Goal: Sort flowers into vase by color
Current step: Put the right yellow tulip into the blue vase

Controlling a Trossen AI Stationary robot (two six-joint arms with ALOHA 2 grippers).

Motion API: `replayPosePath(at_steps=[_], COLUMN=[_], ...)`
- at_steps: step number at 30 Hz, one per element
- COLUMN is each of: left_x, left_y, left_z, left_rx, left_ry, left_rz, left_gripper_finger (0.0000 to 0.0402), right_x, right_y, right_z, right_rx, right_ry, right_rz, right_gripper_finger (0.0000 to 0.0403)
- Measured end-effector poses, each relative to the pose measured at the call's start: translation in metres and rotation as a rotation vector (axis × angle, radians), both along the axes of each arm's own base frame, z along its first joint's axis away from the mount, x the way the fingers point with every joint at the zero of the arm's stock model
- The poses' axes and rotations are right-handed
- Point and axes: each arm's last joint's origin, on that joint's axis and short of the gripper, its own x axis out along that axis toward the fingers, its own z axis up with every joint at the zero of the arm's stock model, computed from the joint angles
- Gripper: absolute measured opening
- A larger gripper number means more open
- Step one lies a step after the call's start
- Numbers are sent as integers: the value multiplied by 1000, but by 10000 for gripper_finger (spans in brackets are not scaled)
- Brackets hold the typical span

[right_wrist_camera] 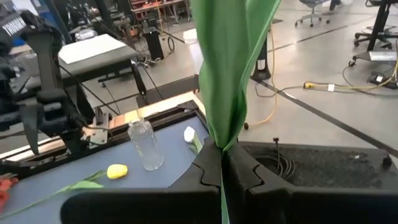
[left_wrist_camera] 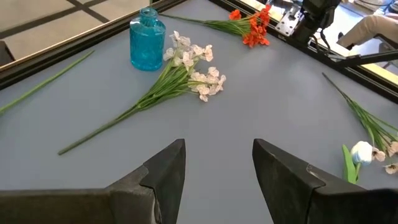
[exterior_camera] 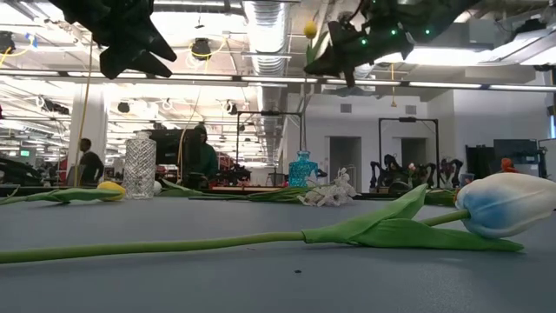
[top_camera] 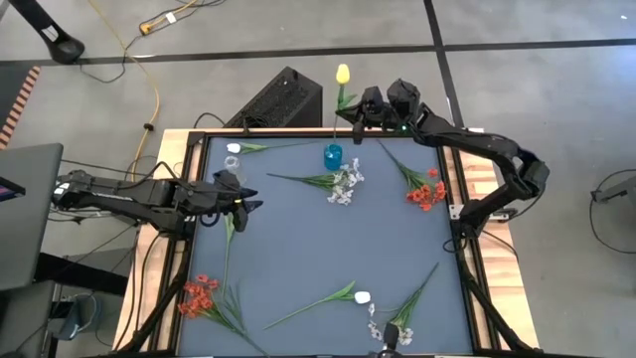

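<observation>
Robotics lab, exposed ceiling ducts (exterior_camera: 269, 26), office chairs (right_wrist_camera: 379, 34)

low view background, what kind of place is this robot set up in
Probably a large robotics lab or workshop, not a home. The low view shows exposed ceiling ducts and strip lights, a person at benches behind the table, and the high view shows cables trailing over a bare floor.

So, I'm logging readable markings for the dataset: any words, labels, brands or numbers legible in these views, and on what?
None can be read.
Dark arm housing in the right wrist view: pale lettering, too blurred and cut off to read.
Blue vase, clear vase: no label visible.
</observation>
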Motion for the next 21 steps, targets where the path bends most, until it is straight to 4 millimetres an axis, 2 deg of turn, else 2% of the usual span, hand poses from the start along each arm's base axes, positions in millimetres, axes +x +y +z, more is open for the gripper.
replayPosePath(at_steps=[10, 21], left_x=[0, -1], left_y=[0, 1], left_z=[0, 0], left_rx=[-4, 40], left_ry=[1, 9], left_rz=[5, 31], left_gripper_finger=[176, 176], right_x=[2, 1], right_y=[2, 2], right_z=[-1, -11], right_rx=[-2, 25], right_ry=[-2, 99], right_rz=[6, -68], right_gripper_finger=[22, 33])
